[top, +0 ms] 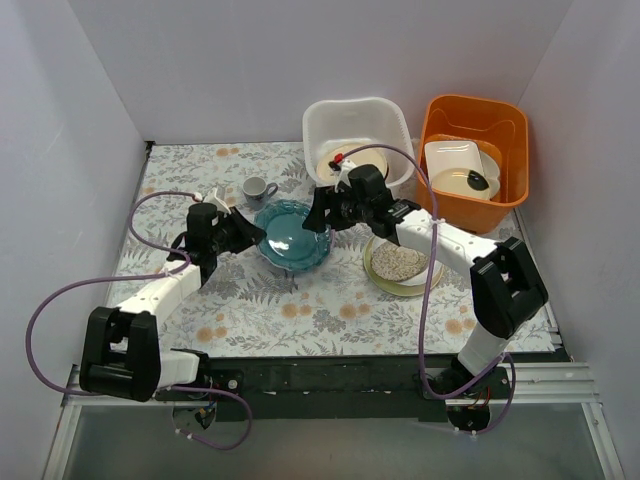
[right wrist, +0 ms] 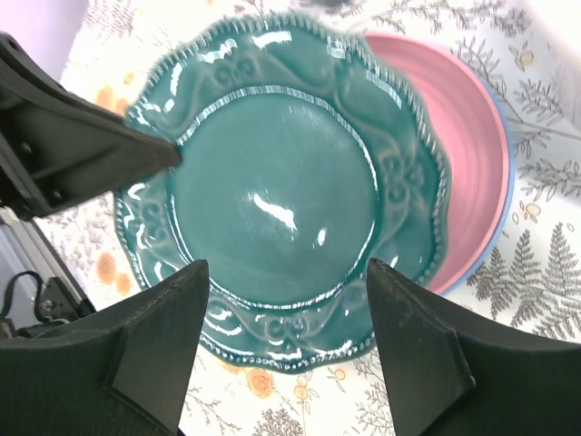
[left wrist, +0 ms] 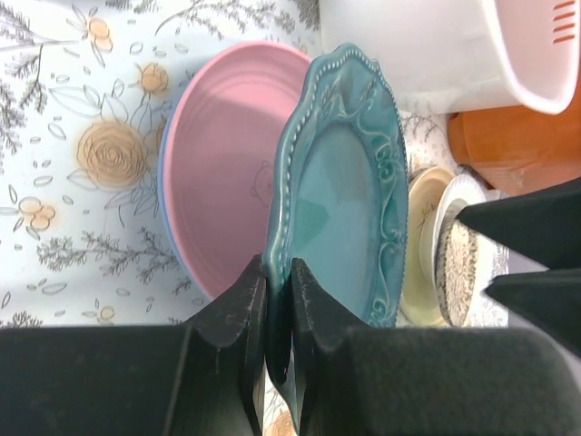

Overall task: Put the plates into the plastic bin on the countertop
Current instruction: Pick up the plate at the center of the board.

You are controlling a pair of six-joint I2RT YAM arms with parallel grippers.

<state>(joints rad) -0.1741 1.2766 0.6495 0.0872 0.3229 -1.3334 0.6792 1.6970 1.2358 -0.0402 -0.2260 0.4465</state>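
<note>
Pinching near rim of scalloped teal plate (top: 291, 235) between left fingers (left wrist: 227, 322), tilted over pink plate (left wrist: 227, 173) stacked on blue plate (right wrist: 510, 191) at mid-worktop (top: 250, 310), just short of white plastic bin (top: 318, 118), with right fingers (right wrist: 154, 327) spread wide over the teal face.

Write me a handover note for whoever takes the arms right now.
Left gripper: shut on the rim of the teal plate, holding it tilted over the pink plate.
Right gripper: open, over the teal plate.
Plastic bin: a yellowish plate already inside.
Left to bin: teal, pink, the blue plate beneath it, the speckled plate and the cream plate under that.
</note>
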